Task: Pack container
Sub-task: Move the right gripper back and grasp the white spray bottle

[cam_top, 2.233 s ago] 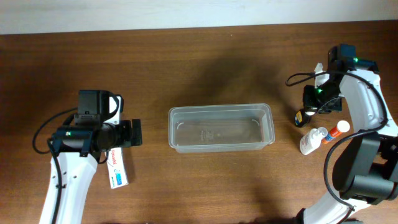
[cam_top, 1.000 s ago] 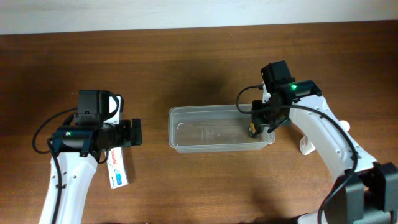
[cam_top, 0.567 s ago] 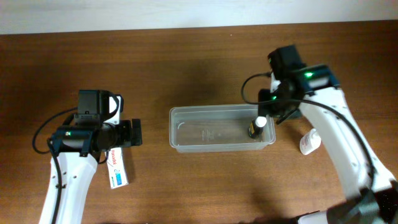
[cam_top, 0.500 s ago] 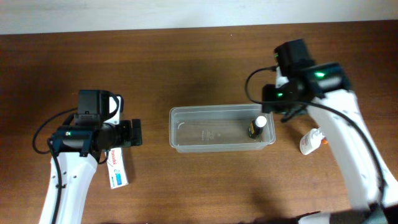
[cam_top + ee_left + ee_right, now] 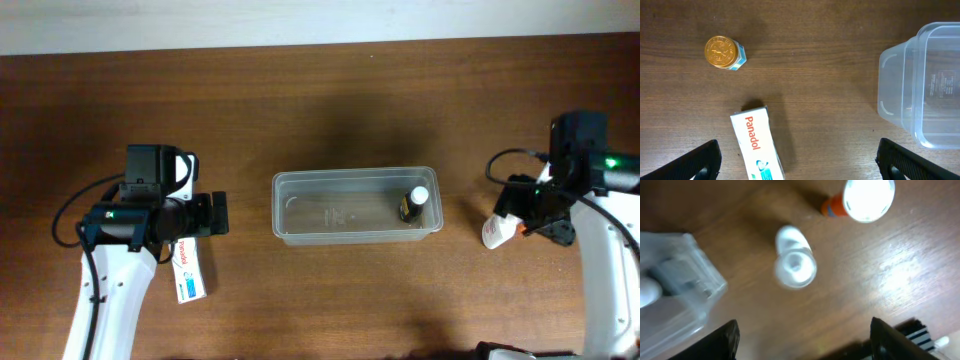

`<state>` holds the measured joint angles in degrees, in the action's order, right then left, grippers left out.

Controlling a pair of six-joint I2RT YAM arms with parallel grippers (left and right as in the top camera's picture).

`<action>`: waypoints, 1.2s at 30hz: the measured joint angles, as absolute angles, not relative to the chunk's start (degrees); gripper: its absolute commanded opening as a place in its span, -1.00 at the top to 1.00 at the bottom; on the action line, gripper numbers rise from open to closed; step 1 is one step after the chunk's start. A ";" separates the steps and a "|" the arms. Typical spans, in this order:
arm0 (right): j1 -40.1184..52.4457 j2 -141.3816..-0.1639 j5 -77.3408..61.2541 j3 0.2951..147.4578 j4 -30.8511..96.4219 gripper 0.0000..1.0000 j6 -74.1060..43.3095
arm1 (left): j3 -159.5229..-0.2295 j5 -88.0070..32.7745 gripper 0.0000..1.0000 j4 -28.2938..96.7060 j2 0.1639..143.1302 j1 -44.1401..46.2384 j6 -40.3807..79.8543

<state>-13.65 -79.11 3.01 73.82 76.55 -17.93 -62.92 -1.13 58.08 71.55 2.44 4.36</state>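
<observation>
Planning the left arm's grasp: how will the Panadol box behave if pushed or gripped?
The box lies flat with straight edges, so it should slide, not roll. It looks like thin card: probably light, and may dent if squeezed hard.

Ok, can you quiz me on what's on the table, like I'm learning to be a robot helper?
1. True or false: the white cardboard Panadol box lies outside the clear rectangular plastic tub.
2. Where in the tub is the small dark bottle with a white cap? A) left end B) middle C) right end
3. Is the right claw open or shut?
Key: 1 true; 2 C; 3 open.
</observation>
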 measured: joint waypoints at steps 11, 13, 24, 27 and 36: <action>-16.91 -86.87 2.98 67.07 69.08 -0.38 -13.39 | -62.92 -1.13 -0.99 58.08 71.55 2.44 4.36; -16.91 -87.48 2.94 67.05 68.66 -0.26 -13.10 | -62.92 -1.13 -0.99 58.08 71.55 2.44 4.36; -16.91 -87.83 1.02 67.05 66.72 0.46 -11.57 | -62.92 -1.13 -0.99 58.08 71.55 2.44 4.36; -16.91 -87.83 -0.14 67.05 66.54 0.49 -10.52 | -62.92 -1.13 -0.99 58.08 71.55 2.44 4.38; -16.84 -87.81 -1.04 67.16 66.98 0.70 -9.82 | -62.92 -1.13 -0.99 58.08 71.55 2.44 4.36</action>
<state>-16.84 -87.81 -1.04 67.16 66.98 -9.82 -62.92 -1.13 58.08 71.55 2.44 4.36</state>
